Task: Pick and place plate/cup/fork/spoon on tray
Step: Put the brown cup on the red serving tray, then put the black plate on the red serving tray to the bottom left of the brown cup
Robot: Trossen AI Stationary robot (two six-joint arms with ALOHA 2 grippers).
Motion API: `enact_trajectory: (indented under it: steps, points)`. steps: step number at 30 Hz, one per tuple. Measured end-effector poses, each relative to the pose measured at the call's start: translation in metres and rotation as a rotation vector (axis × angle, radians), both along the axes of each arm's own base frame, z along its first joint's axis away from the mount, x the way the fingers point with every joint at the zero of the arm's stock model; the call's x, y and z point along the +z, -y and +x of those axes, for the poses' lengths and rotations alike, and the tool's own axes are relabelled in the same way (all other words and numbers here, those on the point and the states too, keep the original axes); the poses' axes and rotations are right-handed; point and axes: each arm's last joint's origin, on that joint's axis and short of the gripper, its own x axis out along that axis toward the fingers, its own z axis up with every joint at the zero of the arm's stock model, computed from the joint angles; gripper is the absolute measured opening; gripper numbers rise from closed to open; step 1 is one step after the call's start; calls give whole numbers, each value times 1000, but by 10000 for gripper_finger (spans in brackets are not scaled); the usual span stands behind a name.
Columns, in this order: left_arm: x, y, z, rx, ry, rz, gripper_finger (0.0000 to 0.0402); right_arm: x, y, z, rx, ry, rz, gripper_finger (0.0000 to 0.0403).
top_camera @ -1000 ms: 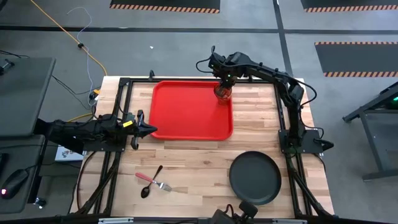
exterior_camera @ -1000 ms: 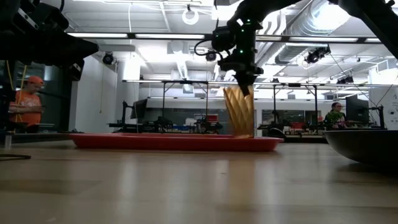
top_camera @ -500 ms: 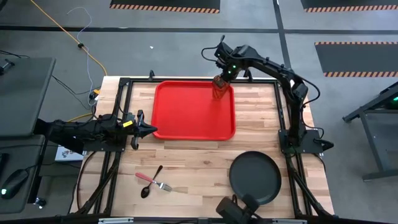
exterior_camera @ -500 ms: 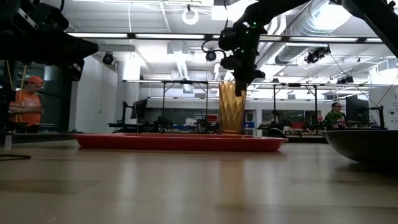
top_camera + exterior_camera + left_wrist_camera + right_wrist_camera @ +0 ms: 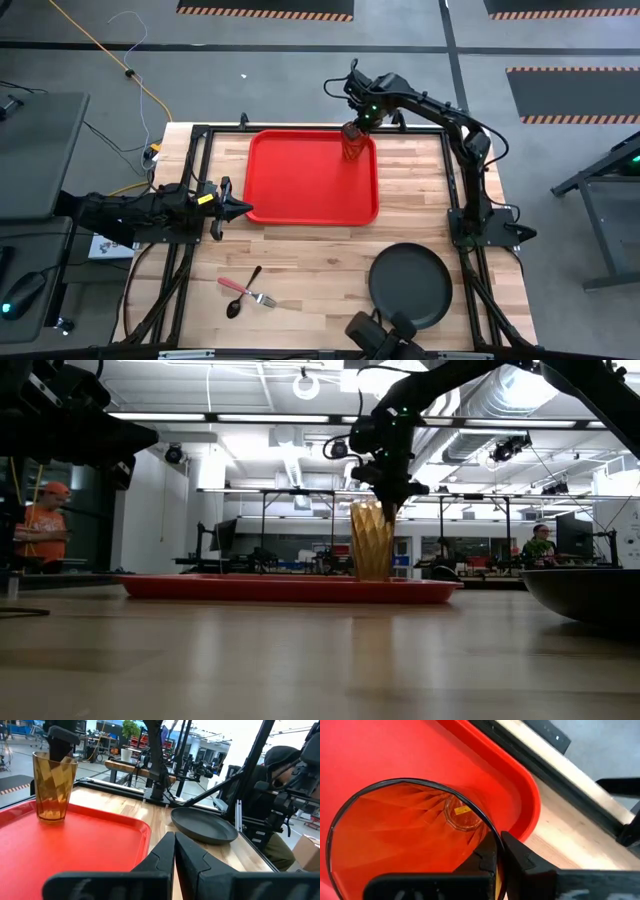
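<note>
The amber cup (image 5: pixel 353 146) stands upright by its base on the red tray (image 5: pixel 300 185), in the tray's far right corner; it also shows in the low view (image 5: pixel 372 542). My right gripper (image 5: pixel 500 862) is above it, shut on its rim. My left gripper (image 5: pixel 245 209) is shut and empty, level at the tray's left edge. The black plate (image 5: pixel 410 287) lies on the table at the near right. The dark spoon (image 5: pixel 236 306) and the pink-handled fork (image 5: pixel 232 286) lie crossed on the table at the near left. My right gripper pinches the cup's rim (image 5: pixel 487 827) on the side toward the tray's right edge, one finger inside the cup and one outside. The fingers come from above, pointing down. The cup stands upright with its base on the tray.
The tray's raised rim (image 5: pixel 532 805) runs close beside the cup. The black frame rails (image 5: pixel 455 180) run along the table's sides. People stand in the room beyond the table (image 5: pixel 45 525).
My right gripper has tipped the cup from a slant to upright and set its base flat on the tray, going a little toward the far left. It stays shut on the rim. The tray has slid slightly toward the table's right edge.
</note>
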Motion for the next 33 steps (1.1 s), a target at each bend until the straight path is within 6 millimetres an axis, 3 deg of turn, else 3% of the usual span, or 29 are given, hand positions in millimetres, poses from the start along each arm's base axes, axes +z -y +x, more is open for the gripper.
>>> enact_trajectory:
  steps: [16,20,25,29,33]
  points:
    - [0,0,0,0,0,0,3,-2,1,1,-48,2,1,7]
    - [0,0,0,0,0,0,3,-2,2,1,-52,-7,-11,51]
    - [0,0,0,0,0,0,3,2,0,0,-38,-1,-21,134]
    - [0,0,0,0,0,0,3,11,-2,-3,-19,21,-29,190]
    - [0,0,0,0,0,0,3,29,-5,-12,12,56,-65,218]
